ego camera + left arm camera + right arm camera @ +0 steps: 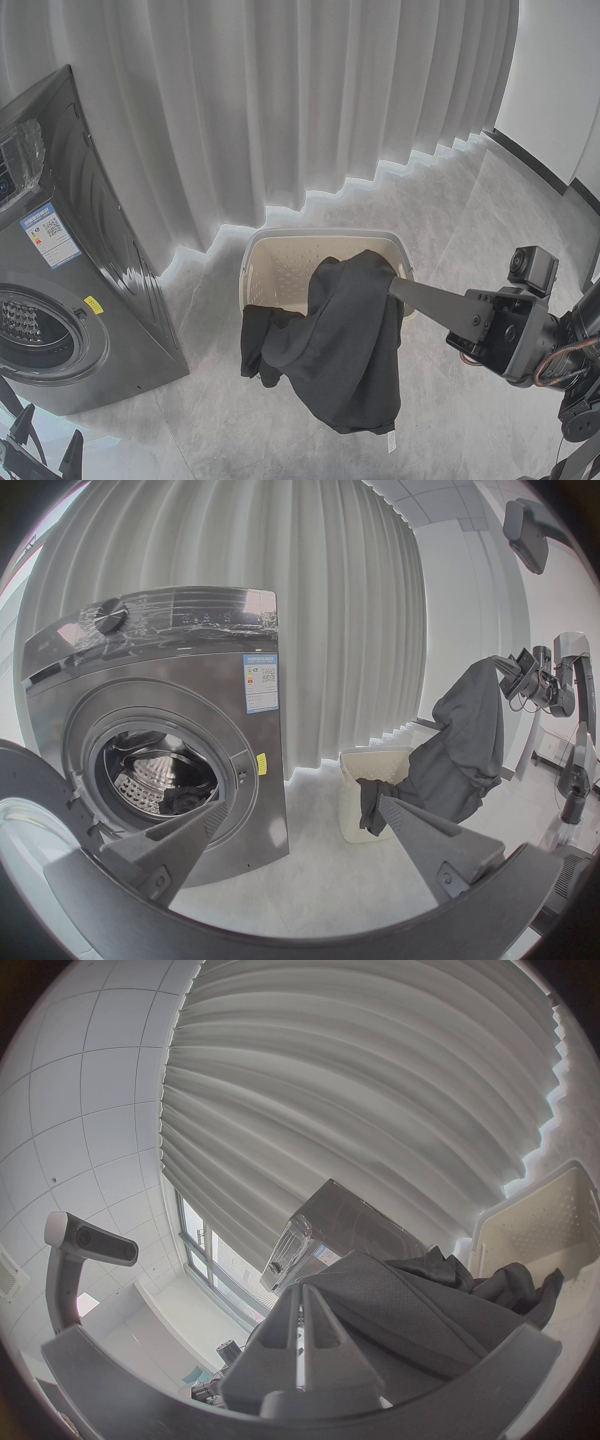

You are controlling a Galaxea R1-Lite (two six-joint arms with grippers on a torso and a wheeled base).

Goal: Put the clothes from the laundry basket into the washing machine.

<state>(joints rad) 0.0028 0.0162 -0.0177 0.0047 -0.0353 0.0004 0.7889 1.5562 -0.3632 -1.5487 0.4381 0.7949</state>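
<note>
A cream laundry basket [275, 262] stands on the floor in front of the curtain. My right gripper [395, 285] is shut on a dark grey garment [350, 350], held above the basket's front rim, with the cloth hanging down to the floor side. A second black garment [253, 337] drapes over the basket's front left rim. The grey washing machine [81, 250] stands at the left with its drum [156, 780] open and a dark cloth [178, 800] inside. My left gripper [300, 830] is open and empty, low in front of the machine. The right wrist view has the closed fingers [306, 1329] pinching the garment [412, 1316].
The machine's round door [25, 805] is swung open beside my left gripper. White curtains [281, 94] hang behind the basket and machine. Bare grey floor [206, 425] lies between machine and basket, and a wall [550, 81] runs along the right.
</note>
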